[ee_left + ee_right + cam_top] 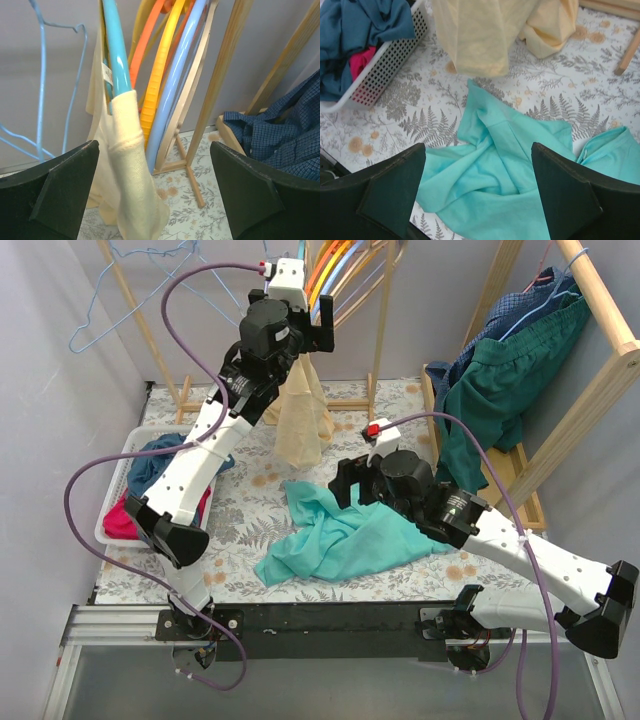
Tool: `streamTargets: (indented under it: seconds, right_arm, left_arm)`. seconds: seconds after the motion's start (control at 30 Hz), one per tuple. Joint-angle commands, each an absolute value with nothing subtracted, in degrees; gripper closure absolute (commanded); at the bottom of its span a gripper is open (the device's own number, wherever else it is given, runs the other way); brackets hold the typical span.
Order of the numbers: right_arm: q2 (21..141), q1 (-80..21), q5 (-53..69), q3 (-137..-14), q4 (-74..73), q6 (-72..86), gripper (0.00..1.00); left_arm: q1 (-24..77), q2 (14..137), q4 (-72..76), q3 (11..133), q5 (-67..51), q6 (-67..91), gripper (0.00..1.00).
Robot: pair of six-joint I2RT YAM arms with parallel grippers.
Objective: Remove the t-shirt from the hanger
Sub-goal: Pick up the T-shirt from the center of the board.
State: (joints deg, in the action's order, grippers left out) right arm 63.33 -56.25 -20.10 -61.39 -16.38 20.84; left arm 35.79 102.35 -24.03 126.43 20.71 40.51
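A cream t-shirt (pixel 303 420) (pixel 130 165) hangs on a turquoise hanger (pixel 116 50) among several coloured hangers (pixel 335 275) on the wooden rack at the back. My left gripper (pixel 298 335) (pixel 155 197) is raised in front of it, open, its fingers either side of the shirt's top without touching it. A teal t-shirt (pixel 340 540) (pixel 510 165) lies crumpled on the patterned table. Well above it hovers my right gripper (pixel 350 485) (pixel 477 195), open and holding nothing. The cream shirt's hem (pixel 475 35) shows at the top of the right wrist view.
A white perforated basket (pixel 130 455) (pixel 395 60) of blue and pink clothes sits at the left. A wooden rail at the right carries a green garment (pixel 500 380) and a blue checked shirt (pixel 280 135). A blue wire hanger (pixel 110 300) (pixel 42 75) hangs back left. The rack's post (pixel 220 85) stands beside the hangers.
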Motion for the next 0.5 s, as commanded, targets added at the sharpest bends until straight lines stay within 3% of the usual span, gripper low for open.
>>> streamTargets:
  seconds: [0.0, 0.2, 0.47]
  right_arm:
    - [59.9, -56.0, -18.8, -57.9, -12.9, 22.7, 0.07]
    - [60.2, -56.0, -19.6, -57.8, -13.7, 22.8, 0.09]
    - [61.6, -56.1, -18.7, -57.7, -13.5, 23.5, 0.1]
  left_arm:
    - [35.7, 100.8, -21.2, 128.9, 22.7, 40.2, 0.1]
    - [35.7, 101.0, -19.2, 126.9, 25.9, 39.3, 0.36]
    - [35.7, 99.1, -17.9, 124.5, 26.8, 37.6, 0.4]
